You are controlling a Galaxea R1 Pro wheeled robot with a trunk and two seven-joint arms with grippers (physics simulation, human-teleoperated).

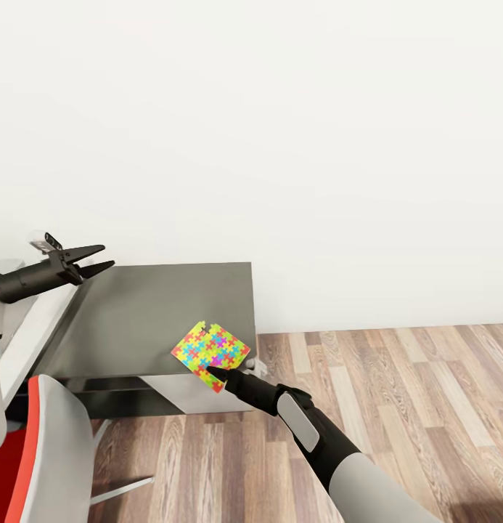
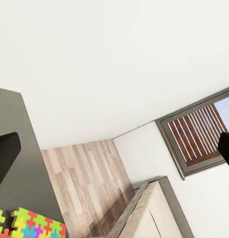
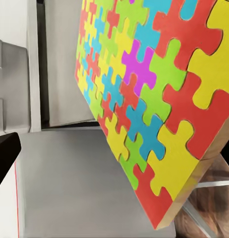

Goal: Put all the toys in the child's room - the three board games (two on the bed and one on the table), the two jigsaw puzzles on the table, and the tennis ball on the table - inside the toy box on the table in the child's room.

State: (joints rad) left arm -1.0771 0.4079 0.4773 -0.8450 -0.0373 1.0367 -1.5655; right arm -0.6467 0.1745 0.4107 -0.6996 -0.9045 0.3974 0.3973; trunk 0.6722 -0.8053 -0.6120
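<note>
One jigsaw puzzle point(image 1: 211, 351), a thin sheet of yellow, pink, blue and green pieces, sits tilted over the front right corner of the table's dark grey section point(image 1: 135, 319). My right gripper point(image 1: 217, 375) is at its near edge. In the right wrist view the puzzle point(image 3: 144, 99) is close up and hides one finger. The other finger point(image 3: 5, 153) stands far from it, so the jaws are open. My left gripper point(image 1: 95, 260) hangs open and holds nothing above the dark section's far left edge. From the left wrist view the puzzle point(image 2: 30, 225) also shows.
A red and grey chair point(image 1: 26, 450) stands at the near left, against the desk. The light grey desk top point(image 1: 22, 334) runs off to the left. Wood-plank floor point(image 1: 396, 392) lies open to the right. A cream bed point(image 2: 159, 208) and a window point(image 2: 194, 136) show further off.
</note>
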